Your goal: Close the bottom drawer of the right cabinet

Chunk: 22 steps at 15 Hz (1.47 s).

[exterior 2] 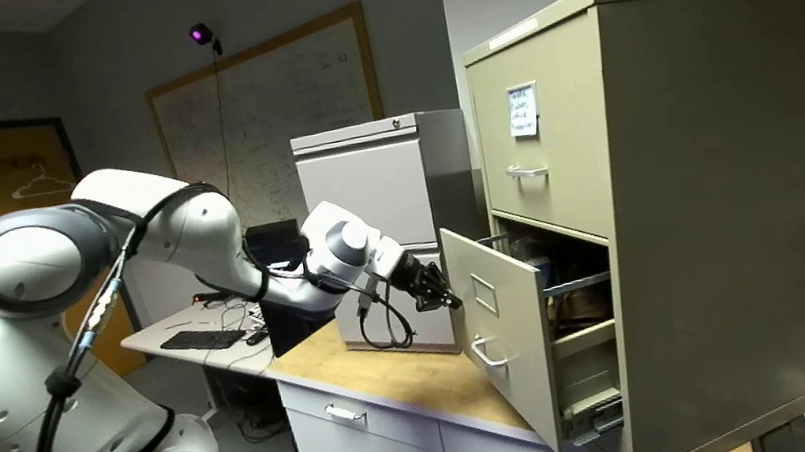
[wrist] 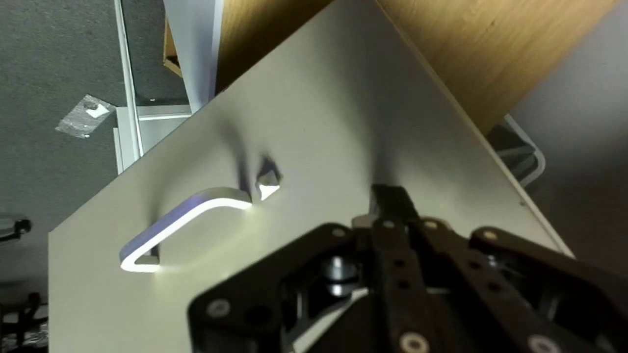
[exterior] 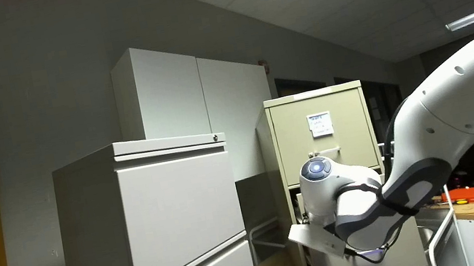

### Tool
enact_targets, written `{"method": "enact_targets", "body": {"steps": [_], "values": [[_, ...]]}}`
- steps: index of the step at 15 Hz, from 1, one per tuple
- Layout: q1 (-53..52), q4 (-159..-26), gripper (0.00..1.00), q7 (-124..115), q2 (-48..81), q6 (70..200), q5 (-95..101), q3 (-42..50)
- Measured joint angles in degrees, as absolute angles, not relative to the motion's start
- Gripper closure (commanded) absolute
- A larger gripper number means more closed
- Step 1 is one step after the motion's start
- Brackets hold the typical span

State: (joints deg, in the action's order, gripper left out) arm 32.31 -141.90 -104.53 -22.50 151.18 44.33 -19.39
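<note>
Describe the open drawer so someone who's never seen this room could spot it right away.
Find the olive-beige filing cabinet with a paper note on its upper drawer. Directly below that is the open drawer, with a pale bow-shaped handle on its front. Unlike the shut upper drawer, it juts out, showing a metal rail and dark contents inside.

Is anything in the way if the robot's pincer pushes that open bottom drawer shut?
Nothing visible. No object shows between the pincer and the bottom drawer, or between that drawer and the beige cabinet. The cabinet's deep inside is hidden.
</note>
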Motion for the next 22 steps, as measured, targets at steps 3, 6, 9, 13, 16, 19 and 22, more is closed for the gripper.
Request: {"method": "enact_targets", "body": {"steps": [3,6,9,13,16,19,22], "values": [[39.2,-135.7,1.0,-118.3,-17.6,146.2,52.4,-27.6],[44.0,-129.2,1.0,-131.6,-12.2,137.0,62.6,-35.7],[45.0,-123.6,1.0,-140.0,-6.3,126.7,73.0,-39.7],[32.2,-115.7,1.0,-144.5,3.2,110.9,84.0,-31.7],[17.7,-112.1,1.0,-144.5,7.4,103.8,85.5,-19.2],[9.5,-110.3,1.0,-143.7,9.2,100.8,85.2,-11.6],[5.6,-109.2,1.0,-142.0,10.0,99.9,84.2,-7.7]]}}
